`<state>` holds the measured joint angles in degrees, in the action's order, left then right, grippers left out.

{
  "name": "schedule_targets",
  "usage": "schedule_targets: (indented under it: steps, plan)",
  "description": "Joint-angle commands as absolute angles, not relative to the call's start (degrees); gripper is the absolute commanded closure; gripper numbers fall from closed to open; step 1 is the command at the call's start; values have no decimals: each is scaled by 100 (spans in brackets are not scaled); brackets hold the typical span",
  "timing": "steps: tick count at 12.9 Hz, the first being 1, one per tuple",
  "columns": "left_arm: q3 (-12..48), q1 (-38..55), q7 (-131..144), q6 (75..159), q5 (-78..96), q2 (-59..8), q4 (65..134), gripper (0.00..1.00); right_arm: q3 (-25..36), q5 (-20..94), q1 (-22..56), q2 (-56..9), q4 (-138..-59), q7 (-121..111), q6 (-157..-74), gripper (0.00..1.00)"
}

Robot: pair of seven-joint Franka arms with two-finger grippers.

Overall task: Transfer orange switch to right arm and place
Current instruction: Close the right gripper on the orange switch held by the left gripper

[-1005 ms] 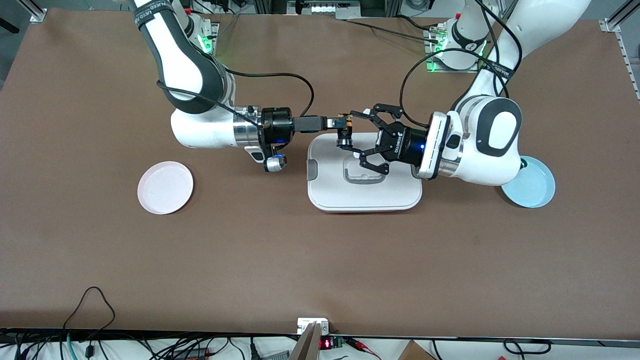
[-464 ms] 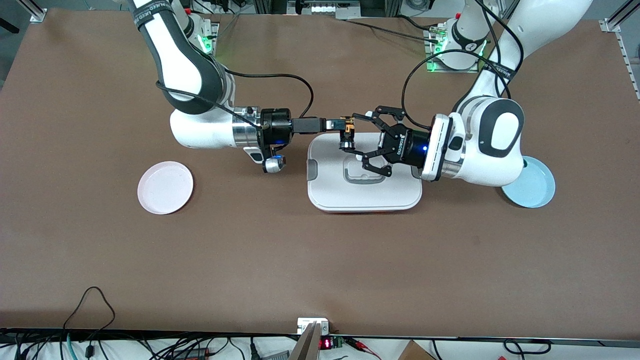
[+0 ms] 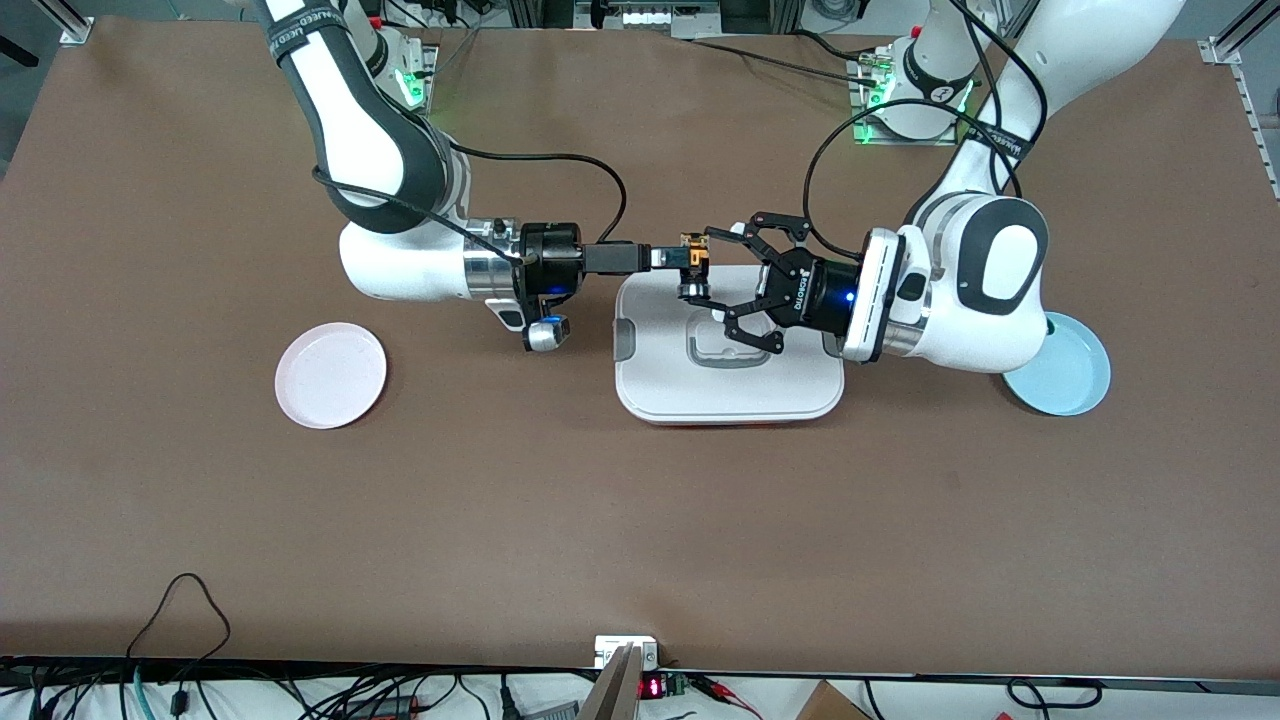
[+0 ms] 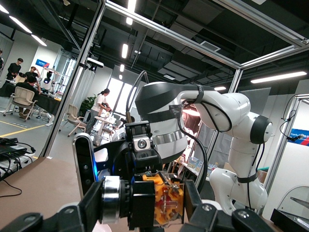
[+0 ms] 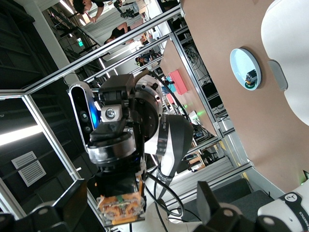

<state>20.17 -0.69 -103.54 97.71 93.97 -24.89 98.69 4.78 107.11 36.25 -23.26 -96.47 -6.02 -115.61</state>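
The orange switch (image 3: pixel 694 262), black with an orange end and a silver ring, hangs in the air over the edge of a white lidded box (image 3: pixel 740 392). My left gripper (image 3: pixel 701 266), the wide claw, is shut on the switch end to end; the left wrist view shows the switch (image 4: pixel 159 200) between the left gripper's (image 4: pixel 144 203) pads. My right gripper (image 3: pixel 672 257) reaches in from the right arm's end. In the right wrist view the right gripper (image 5: pixel 140 208) is open and the switch (image 5: pixel 120 205) sits between its fingers, close to one finger (image 5: pixel 72 203).
A pink plate (image 3: pixel 331 375) lies toward the right arm's end of the table. A light blue plate (image 3: pixel 1065 378) lies under the left arm's elbow, and the right wrist view shows a small dark object in this plate (image 5: pixel 241 60). Cables run along the table's near edge.
My right gripper has shifted slightly toward the switch. My left gripper still holds the switch in almost the same place.
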Motion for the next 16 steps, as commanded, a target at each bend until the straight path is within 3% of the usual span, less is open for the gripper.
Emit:
schedule_targets:
  steps: [1, 7, 11, 14, 16]
  plan:
    - [1978, -26, -10283, 9826, 9536, -2408, 9888, 100, 492, 10889, 3656, -2434, -9405, -598, -11628, 0]
    - [1978, -26, -10283, 9835, 9519, -2408, 9888, 100, 501, 10898, 3674, -2628, -9149, -694, -11716, 4]
    - [1978, -26, -10283, 9835, 9527, -2408, 9888, 100, 501, 10898, 3648, -2646, -9123, -860, -11725, 57]
    - [1978, -26, -10283, 9826, 9519, -2408, 9888, 100, 501, 10898, 3630, -2646, -9114, -958, -11716, 72]
    - [1978, -26, -10283, 9826, 9519, -2408, 9888, 100, 501, 10898, 3630, -2646, -9097, -1098, -11716, 76]
